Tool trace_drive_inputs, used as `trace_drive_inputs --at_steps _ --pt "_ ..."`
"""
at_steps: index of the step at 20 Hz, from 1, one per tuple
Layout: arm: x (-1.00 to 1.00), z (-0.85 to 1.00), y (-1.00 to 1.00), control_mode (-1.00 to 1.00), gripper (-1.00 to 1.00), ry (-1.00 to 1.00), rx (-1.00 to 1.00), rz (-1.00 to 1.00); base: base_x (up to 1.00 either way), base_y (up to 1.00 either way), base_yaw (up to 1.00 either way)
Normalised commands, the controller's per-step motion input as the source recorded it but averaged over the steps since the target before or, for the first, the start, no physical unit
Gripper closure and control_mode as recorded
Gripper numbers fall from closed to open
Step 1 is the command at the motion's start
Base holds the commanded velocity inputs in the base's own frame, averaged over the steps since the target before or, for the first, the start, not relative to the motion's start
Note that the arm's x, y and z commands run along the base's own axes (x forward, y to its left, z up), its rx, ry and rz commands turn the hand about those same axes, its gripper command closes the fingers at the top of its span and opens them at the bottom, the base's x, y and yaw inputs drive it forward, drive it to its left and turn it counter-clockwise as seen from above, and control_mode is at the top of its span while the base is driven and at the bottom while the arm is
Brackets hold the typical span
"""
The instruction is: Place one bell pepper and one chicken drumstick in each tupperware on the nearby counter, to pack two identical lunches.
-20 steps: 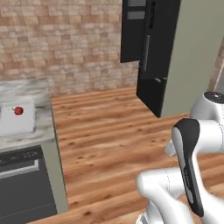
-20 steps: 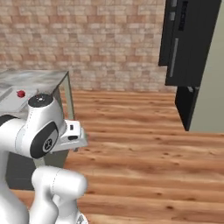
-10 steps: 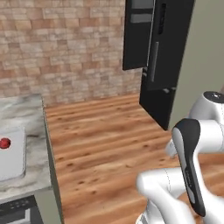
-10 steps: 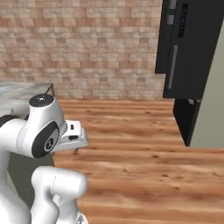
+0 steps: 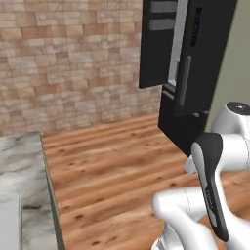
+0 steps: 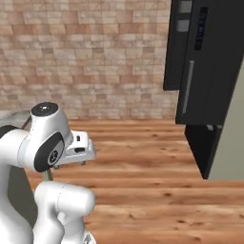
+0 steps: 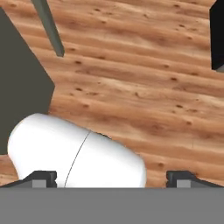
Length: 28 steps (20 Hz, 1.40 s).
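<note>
— What did your gripper [image 7: 112, 177] look like at that moment?

— My fingers [image 7: 41, 177] were spread wide apart, one tip at each bottom corner of the hand view, and nothing sat between them. I was grasping nothing.

— What lay under the hand?

— A wooden floor [image 7: 131, 74] with knots in the planks. A dark cabinet side [image 7: 22, 83] came in from the left of that view, and a black corner [image 7: 216, 35] showed at the upper right.

— And the counter?

— I saw the counter [image 5: 22, 180] at the lower left of the left base view, grey-white marbled stone, with its long edge running beside the floor. A pale slab [image 5: 10, 222] lay on it against the left edge of the picture, cut off by the frame. In the right base view a sliver of the counter [image 6: 12, 114] showed behind my arm.

— Any peppers, drumsticks or containers?

— I could not make any out on the stretch of counter I saw.

— What else stood around?

— A brick wall [image 5: 73, 58] at the back, and a tall black fridge [image 5: 190, 73] at the right with a door hanging open.
</note>
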Motion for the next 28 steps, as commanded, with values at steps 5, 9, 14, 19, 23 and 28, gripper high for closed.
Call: trace_drive_inputs --at_steps 5,9,14,19,23,28 --pt "0.0 0.0 0.0 1.0 -1.0 0.0 0.0 0.0 1.0 0.12 -0.24" --pt "0.0 0.0 0.0 1.0 -1.0 0.0 0.0 0.0 1.0 0.0 -0.36" --pt "0.0 0.0 0.0 1.0 -1.0 0.0 0.0 0.0 1.0 0.09 -0.4" --pt "0.0 0.0 0.0 1.0 -1.0 0.0 0.0 0.0 1.0 0.45 -0.37" --pt "0.0 0.0 0.0 1.0 -1.0 0.0 0.0 0.0 1.0 0.49 -0.37" --pt "0.0 0.0 0.0 1.0 -1.0 0.0 0.0 0.0 0.88 0.15 -0.45"
